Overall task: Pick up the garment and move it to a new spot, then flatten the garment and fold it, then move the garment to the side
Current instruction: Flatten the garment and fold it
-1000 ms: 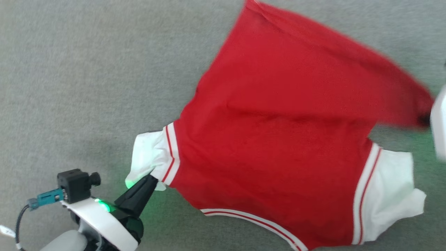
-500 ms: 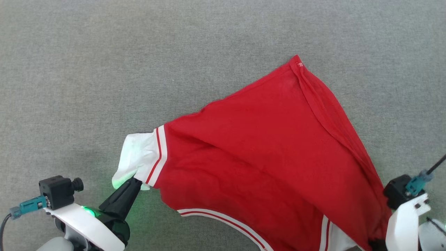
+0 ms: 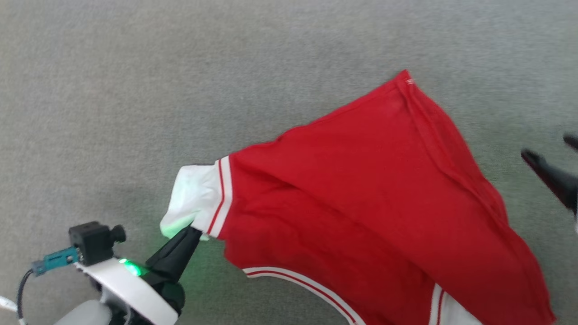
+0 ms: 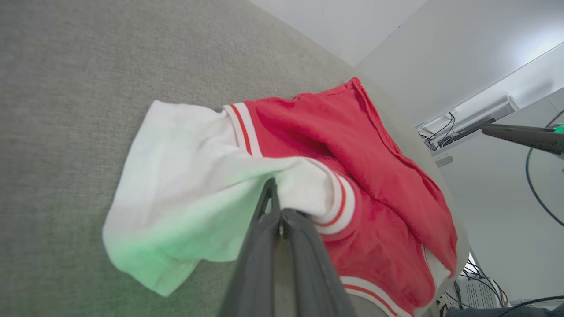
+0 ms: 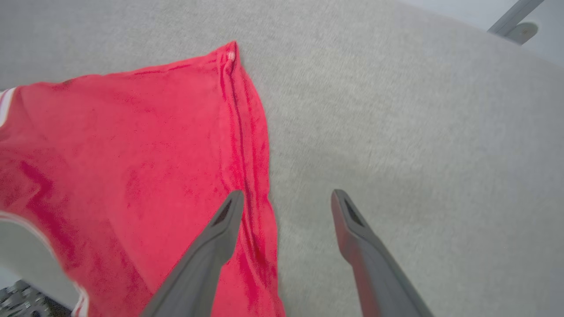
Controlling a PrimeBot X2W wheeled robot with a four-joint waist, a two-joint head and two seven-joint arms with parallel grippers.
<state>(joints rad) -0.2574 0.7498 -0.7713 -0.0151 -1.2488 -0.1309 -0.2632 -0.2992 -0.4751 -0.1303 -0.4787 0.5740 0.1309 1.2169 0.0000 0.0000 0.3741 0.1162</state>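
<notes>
The garment (image 3: 361, 194) is bright red with a white cuff (image 3: 192, 201) edged by red-and-white stripes, and it lies spread on the grey surface (image 3: 180, 67). My left gripper (image 3: 194, 231) is shut on the near edge of that white cuff, also seen in the left wrist view with the gripper (image 4: 273, 189) pinching the cuff (image 4: 176, 185). My right gripper (image 3: 548, 149) hangs open at the right edge, apart from the cloth. In the right wrist view that gripper (image 5: 286, 196) is open over the hem of the garment (image 5: 132, 145), with nothing between its fingers.
Grey felt-like surface (image 5: 418, 110) stretches bare to the back and left. Its far edge (image 4: 396, 101) shows in the left wrist view, with a pale wall and cables (image 4: 445, 127) beyond.
My right gripper has opened and let go of the garment's right side, then moved up and away from it. That side has dropped onto the surface. The left gripper keeps its hold on the cuff.
</notes>
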